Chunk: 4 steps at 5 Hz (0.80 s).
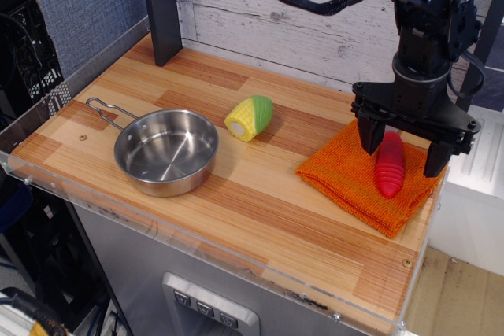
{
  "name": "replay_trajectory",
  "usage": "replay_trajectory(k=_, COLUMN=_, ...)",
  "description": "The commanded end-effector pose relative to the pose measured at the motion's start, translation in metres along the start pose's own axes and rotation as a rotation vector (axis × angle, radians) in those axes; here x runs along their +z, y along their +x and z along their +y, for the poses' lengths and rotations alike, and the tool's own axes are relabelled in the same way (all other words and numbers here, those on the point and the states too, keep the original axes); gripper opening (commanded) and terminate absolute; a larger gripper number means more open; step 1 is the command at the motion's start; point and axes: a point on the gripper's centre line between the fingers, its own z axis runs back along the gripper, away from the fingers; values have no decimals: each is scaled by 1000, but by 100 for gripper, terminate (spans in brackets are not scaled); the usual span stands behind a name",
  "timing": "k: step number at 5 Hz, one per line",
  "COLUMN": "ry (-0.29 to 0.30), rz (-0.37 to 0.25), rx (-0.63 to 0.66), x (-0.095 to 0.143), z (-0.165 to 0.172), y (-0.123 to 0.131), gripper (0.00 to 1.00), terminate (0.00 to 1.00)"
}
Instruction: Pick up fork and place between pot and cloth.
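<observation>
At frame right: tool spread apart astride fork on cloth; closing risked snagging knit.

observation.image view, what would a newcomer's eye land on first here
Probably the black tool, hanging open over the red fork, which lies on the orange cloth at the table's right end. Next come the shiny pot at the left, empty, and the yellow-green toy corn lying on bare wood between pot and cloth.
</observation>
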Motion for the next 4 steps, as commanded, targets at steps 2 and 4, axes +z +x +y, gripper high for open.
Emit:
replay_trajectory(k=2, ry=-5, rz=-6, rx=-18, x=-1, z=-4, y=5, gripper=100, terminate=0)
replay_trajectory(k=4, ry=-16, rz=-25, rx=-12, x=7, z=-1, y=8, gripper=100, terminate=0)
